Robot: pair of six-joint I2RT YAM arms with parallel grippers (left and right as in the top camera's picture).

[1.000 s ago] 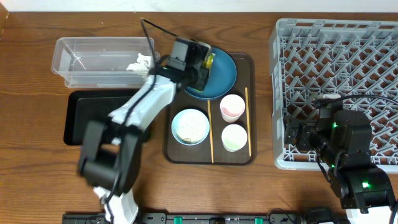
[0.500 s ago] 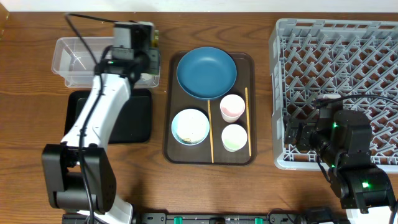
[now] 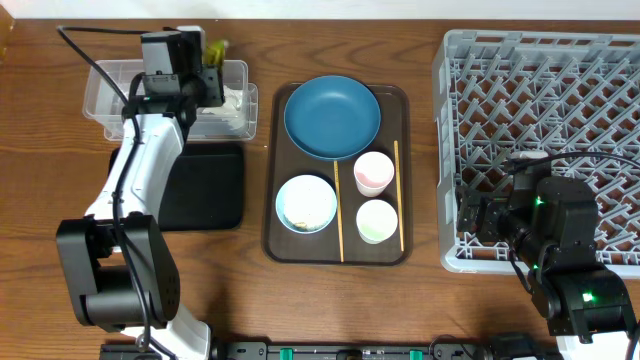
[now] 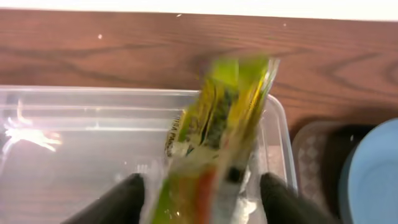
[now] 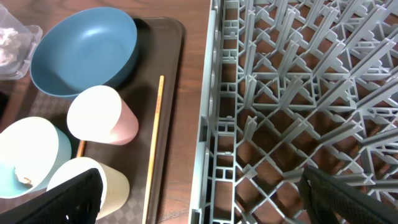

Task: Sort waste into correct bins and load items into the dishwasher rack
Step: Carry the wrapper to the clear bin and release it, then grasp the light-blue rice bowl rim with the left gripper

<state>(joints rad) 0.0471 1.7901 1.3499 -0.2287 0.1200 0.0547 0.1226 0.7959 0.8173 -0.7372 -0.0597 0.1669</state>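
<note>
My left gripper [image 3: 207, 64] hangs over the right end of the clear tub [image 3: 110, 90], open. The yellow-green wrapper [image 4: 217, 118] is blurred between its black fingers [image 4: 127, 198] with a gap on each side, above the tub [image 4: 62, 143]. A white tissue [image 3: 234, 100] lies in that tub. The black tray [image 3: 215, 190] sits in front of it. My right gripper [image 5: 202, 199] is open and empty over the left edge of the grey rack [image 5: 280, 93]. The dark-blue dish [image 3: 332, 117], light-blue bowl [image 3: 306, 203] with rice bits, pink cup [image 3: 374, 172], green cup [image 3: 377, 221] and two chopsticks [image 3: 337, 215] are apart from both grippers.
The dishes rest on a brown serving tray [image 3: 400, 95] between the bins and the rack [image 3: 540, 100]. The right arm's body covers the rack's front right corner. Bare wood table shows in front of the trays.
My left arm swung left from the dark-blue dish to the clear tub with the wrapper. Its jaws then opened and let the wrapper go. The right arm stayed still.
</note>
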